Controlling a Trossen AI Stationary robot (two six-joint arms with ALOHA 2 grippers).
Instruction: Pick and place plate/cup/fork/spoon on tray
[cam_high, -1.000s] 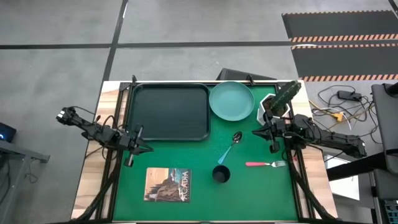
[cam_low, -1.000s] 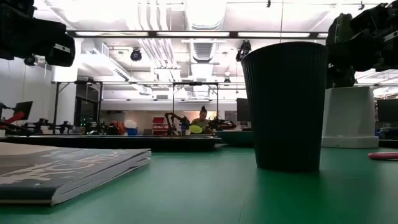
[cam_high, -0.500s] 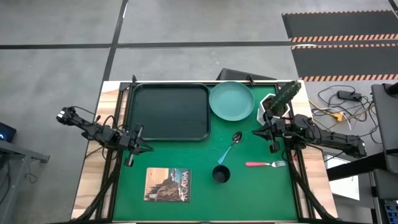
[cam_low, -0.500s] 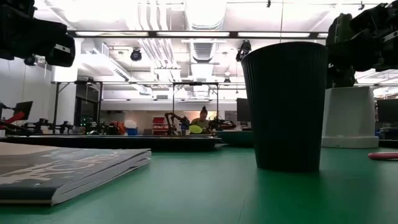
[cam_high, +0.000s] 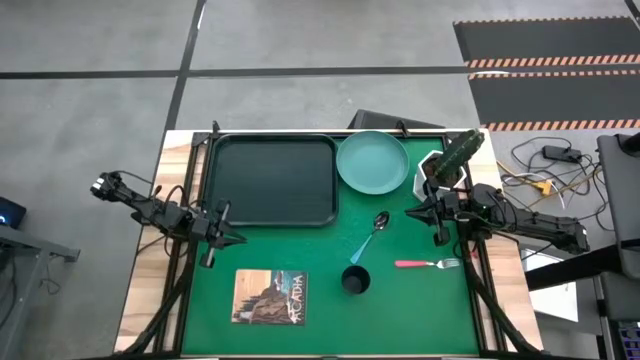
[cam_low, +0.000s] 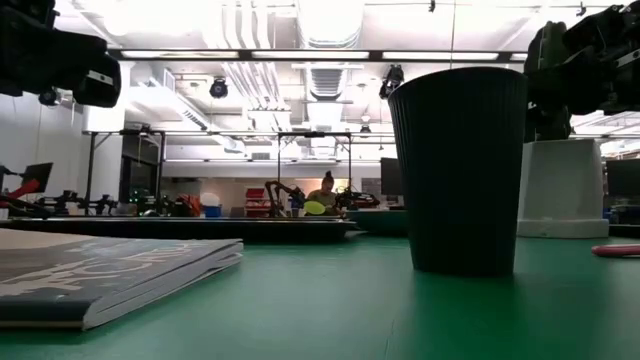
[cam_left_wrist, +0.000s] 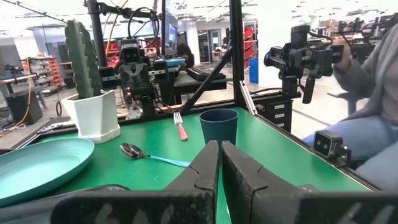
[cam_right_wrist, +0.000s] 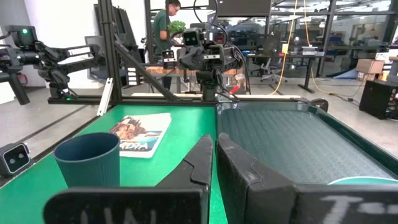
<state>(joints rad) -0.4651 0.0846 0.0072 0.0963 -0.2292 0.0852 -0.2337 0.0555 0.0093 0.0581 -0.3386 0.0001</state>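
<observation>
Four task pieces lie off the tray (cam_high: 270, 180) in the high view: the teal plate (cam_high: 373, 161) just beside the tray's right edge, the blue-handled spoon (cam_high: 371, 234) below the plate, the dark cup (cam_high: 355, 280) just past the spoon's handle end, and the red-handled fork (cam_high: 427, 264) to the right of the cup. The tray itself holds nothing.

The left gripper (cam_high: 222, 238) hovers off the tray's lower left corner, and the right gripper (cam_high: 432, 212) hangs between the spoon and the white pot with a cactus (cam_high: 447, 164). From above their fingers are too small to judge; the left wrist view shows the left gripper's fingers (cam_left_wrist: 205, 168) pressed almost together around nothing, and the right wrist view shows the right gripper's fingers (cam_right_wrist: 200, 160) likewise nearly closed and empty-handed.

The low view shows the cup (cam_low: 459, 168) upright, tall and ribbed, close to the lens, hiding much of the table behind it, with a thin book (cam_low: 100, 270) lying flat to one side. The high view places that book (cam_high: 270, 297) left of the cup, well apart from it.

Beyond the table the left wrist view catches a seated person's grey sleeve (cam_left_wrist: 367, 68), and the right wrist view a standing person in green (cam_right_wrist: 163, 28) far off
</observation>
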